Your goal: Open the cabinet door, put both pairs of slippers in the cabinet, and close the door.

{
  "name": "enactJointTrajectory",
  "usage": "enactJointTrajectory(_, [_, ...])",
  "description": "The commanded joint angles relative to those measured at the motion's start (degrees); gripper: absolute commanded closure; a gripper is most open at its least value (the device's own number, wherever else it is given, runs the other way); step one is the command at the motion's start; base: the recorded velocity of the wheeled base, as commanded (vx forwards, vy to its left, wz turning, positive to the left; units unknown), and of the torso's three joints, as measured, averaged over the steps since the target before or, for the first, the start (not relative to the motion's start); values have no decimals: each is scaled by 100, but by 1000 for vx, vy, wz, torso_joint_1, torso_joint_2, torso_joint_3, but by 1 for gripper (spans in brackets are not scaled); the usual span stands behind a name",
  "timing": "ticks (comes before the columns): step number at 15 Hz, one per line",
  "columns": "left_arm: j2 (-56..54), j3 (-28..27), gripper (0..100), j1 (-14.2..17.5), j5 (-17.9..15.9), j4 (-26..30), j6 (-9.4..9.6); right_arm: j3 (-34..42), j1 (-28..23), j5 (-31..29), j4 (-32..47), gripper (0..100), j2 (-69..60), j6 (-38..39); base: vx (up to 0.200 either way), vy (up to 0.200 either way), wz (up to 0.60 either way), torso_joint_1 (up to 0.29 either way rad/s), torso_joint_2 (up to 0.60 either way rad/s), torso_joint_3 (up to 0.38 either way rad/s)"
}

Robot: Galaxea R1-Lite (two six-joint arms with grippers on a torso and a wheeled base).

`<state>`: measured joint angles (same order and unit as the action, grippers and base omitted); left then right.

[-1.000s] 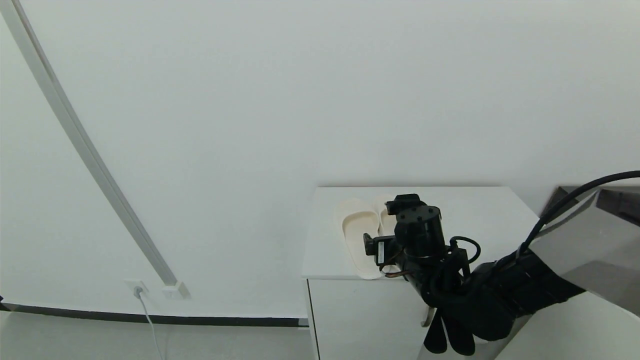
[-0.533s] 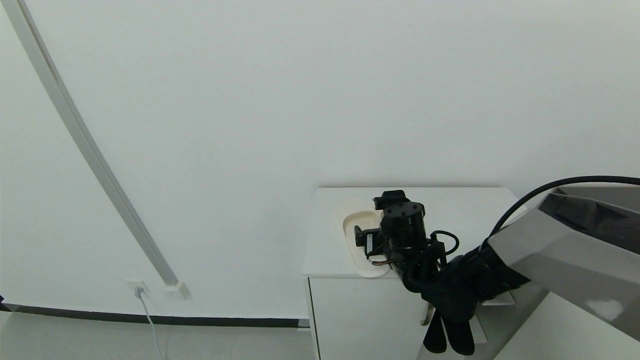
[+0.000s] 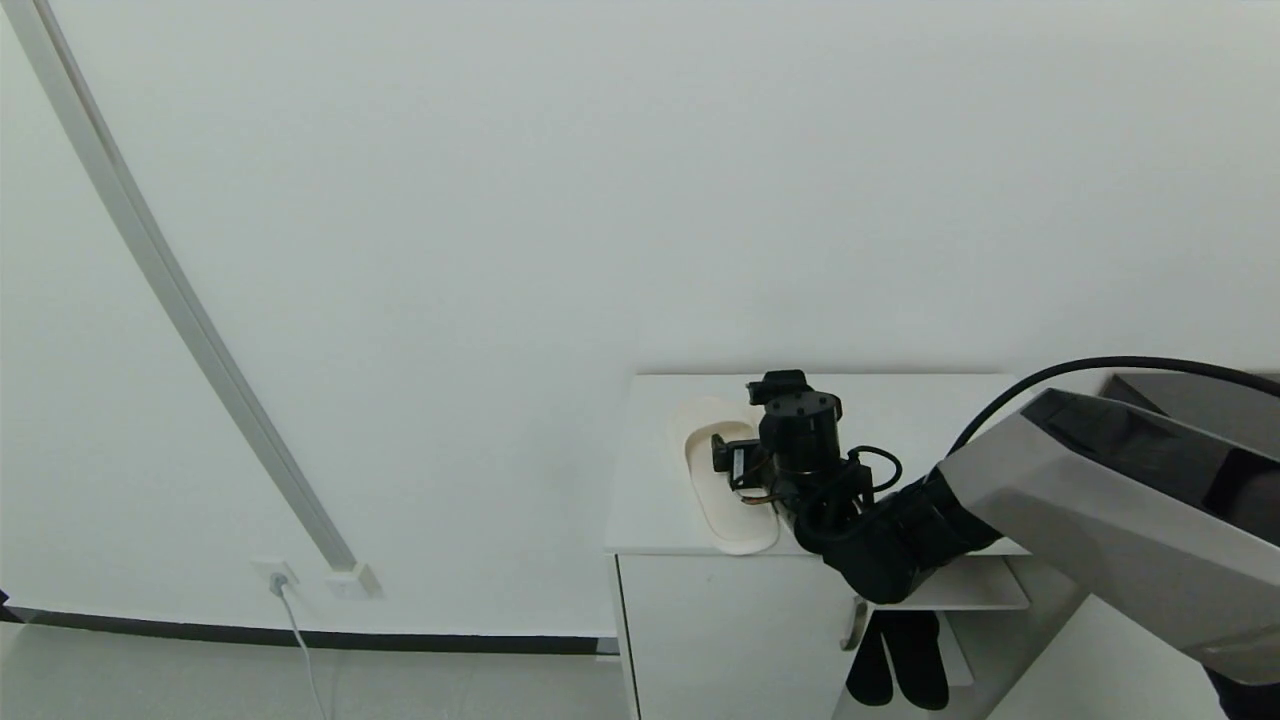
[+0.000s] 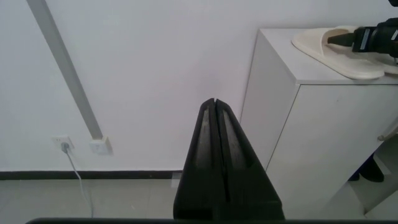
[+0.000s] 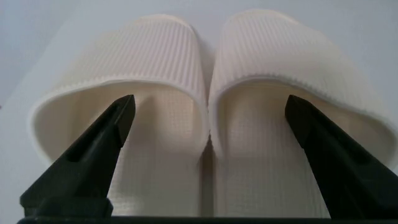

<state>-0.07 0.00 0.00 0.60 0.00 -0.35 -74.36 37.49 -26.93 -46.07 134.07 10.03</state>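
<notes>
A pair of cream slippers (image 3: 712,482) lies on top of the white cabinet (image 3: 930,440), near its left front corner. My right wrist (image 3: 800,440) hovers over the pair. My right gripper (image 5: 209,106) is open, one finger (image 5: 93,162) inside each slipper's mouth, straddling the two touching inner walls. A pair of black slippers (image 3: 895,670) stands low in the cabinet's open right side. My left gripper (image 4: 215,104) is shut on nothing, out in front of the cabinet's left side (image 4: 273,106); from there the cream slippers (image 4: 336,46) and right gripper (image 4: 348,38) show.
A shelf (image 3: 975,595) juts out under the cabinet top, with a door handle (image 3: 853,625) beside the white front panel (image 3: 720,640). A grey conduit (image 3: 150,260) runs down the wall to a socket with a plugged cable (image 3: 275,578). Open floor lies left of the cabinet.
My right arm has swung left and forward, carrying the gripper from beside the cream slippers into their openings. The forearm now covers the right slipper and has uncovered the shelf.
</notes>
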Motion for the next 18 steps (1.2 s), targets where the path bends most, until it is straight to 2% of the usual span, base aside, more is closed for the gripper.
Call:
enactJointTrajectory(1, [7, 0, 100, 0, 2, 0, 0, -43, -22, 12, 45, 100, 75, -1, 0, 0, 0, 0, 0, 0])
enactJointTrajectory(10, [7, 0, 100, 0, 11, 0, -9, -26, -22, 21, 19, 100, -13, -1, 0, 0, 0, 0, 0, 0])
enactJointTrajectory(13, [7, 0, 100, 0, 11, 0, -9, 677, 4, 408, -87, 100, -795, 7, 0, 0, 0, 0, 0, 0])
enactJointTrajectory(18, [7, 0, 100, 0, 11, 0, -9, 2374, 224, 1190, -166, 100, -2456, 7, 0, 0, 0, 0, 0, 0])
